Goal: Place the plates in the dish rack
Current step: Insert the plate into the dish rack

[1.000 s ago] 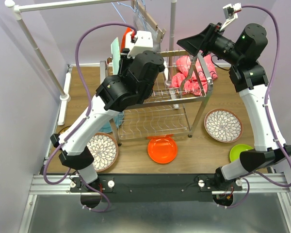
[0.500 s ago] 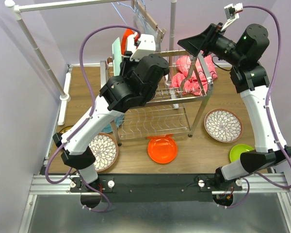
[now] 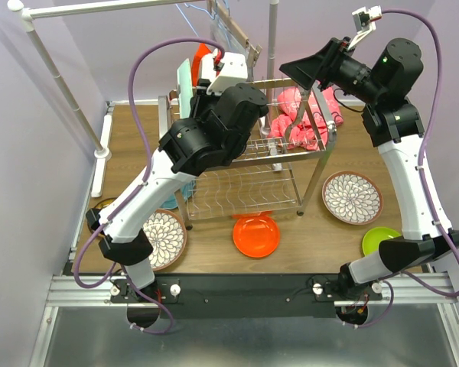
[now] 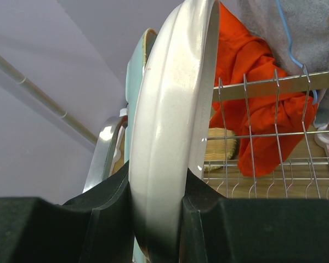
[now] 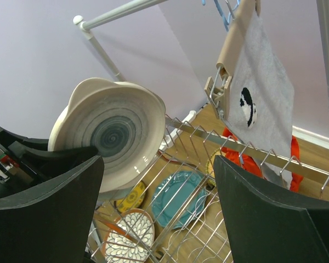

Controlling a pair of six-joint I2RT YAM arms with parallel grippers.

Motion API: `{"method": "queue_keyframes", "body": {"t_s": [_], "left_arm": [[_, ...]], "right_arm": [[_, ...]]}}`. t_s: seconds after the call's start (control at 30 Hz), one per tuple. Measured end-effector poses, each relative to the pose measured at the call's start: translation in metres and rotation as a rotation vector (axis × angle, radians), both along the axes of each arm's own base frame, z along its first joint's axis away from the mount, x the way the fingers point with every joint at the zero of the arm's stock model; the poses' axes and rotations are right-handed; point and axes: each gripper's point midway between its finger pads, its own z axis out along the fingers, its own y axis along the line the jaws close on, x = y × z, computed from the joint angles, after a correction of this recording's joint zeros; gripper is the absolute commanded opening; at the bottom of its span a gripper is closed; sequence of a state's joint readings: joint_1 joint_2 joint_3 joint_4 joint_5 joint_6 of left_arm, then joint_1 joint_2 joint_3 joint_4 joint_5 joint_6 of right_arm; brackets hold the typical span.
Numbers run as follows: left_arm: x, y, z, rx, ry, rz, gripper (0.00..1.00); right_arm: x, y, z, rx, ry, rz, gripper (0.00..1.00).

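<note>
My left gripper (image 4: 156, 183) is shut on the edge of a white plate (image 4: 172, 109) and holds it upright over the left end of the dish rack (image 3: 291, 153). A mint plate (image 4: 132, 82) stands just behind it; it also shows in the top view (image 3: 181, 80). In the right wrist view the white plate (image 5: 107, 137) shows a grey spiral face. My right gripper (image 3: 312, 67) is open and empty, high over the rack's right end. On the table lie an orange plate (image 3: 256, 235), two floral plates (image 3: 162, 238) (image 3: 352, 197), a lime plate (image 3: 381, 241) and a teal plate (image 5: 181, 197).
A pink cloth (image 3: 306, 115) lies on the table behind the rack at the right. An orange-red cloth (image 4: 252, 82) hangs behind the rack. A white clothes rail (image 3: 61, 76) runs along the left and back, with a grey cloth on a hanger (image 5: 257, 93). A small yellow plate (image 5: 129, 197) lies beside the rack.
My left arm has shifted a little to the right over the rack's left end with the white plate in it. The right arm has hardly moved.
</note>
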State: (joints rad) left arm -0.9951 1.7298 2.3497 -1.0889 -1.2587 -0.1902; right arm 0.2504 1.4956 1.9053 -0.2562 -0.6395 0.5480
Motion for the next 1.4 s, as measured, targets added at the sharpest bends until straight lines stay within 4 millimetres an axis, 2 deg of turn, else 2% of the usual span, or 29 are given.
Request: {"method": "queue_keyframes", "body": {"t_s": [1.0, 1.4], "left_arm": [[-0.0002, -0.0005, 0.0030, -0.008, -0.007, 0.000, 0.00], [-0.0075, 0.0082, -0.0013, -0.075, -0.014, 0.021, 0.00]], "right_arm": [[0.0008, 0.0007, -0.0013, 0.000, 0.004, -0.003, 0.90], [0.0009, 0.0007, -0.0014, 0.000, 0.004, -0.004, 0.90]]}}
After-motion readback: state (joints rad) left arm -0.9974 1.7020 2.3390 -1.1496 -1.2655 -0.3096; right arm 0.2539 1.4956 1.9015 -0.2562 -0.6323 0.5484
